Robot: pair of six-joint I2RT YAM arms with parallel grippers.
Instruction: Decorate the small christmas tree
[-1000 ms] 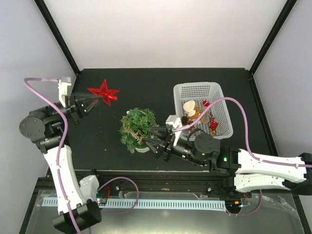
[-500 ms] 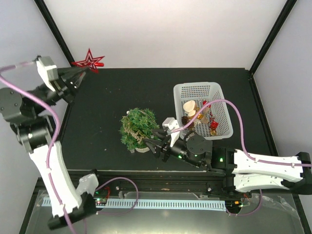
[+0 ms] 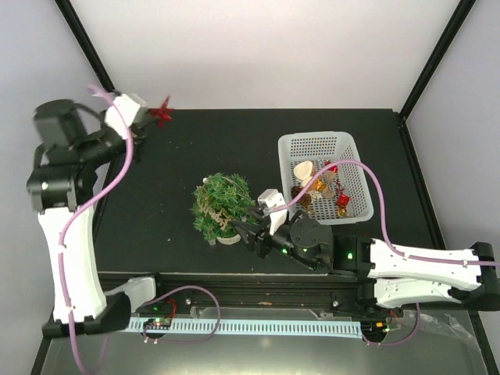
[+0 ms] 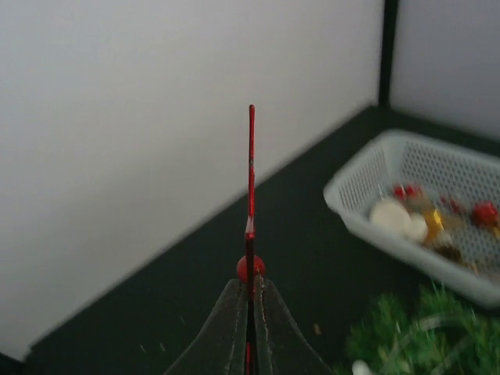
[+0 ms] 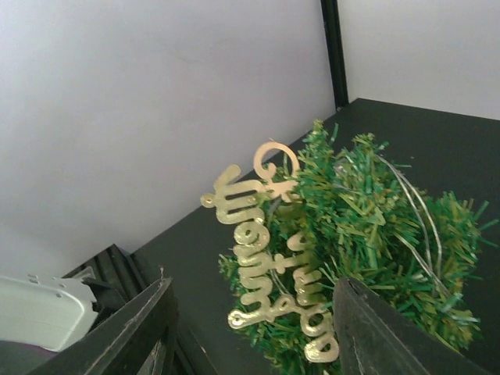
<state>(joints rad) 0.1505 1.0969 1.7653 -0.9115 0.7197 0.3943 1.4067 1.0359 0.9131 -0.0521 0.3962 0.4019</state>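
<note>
We see the small christmas tree (image 3: 221,205) standing up, the white basket (image 3: 312,138) near its right side. Our right claw (image 3: 244,228) sits just beside the tree, fingers apart; our left claw (image 3: 150,119), well away from the tree, pinches a red star (image 3: 163,114).

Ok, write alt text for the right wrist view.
A small christmas tree wearing a gold cursive-lettering ornament stands on a black table, seen between the open right gripper's fingers. A white wall stands behind.
</note>
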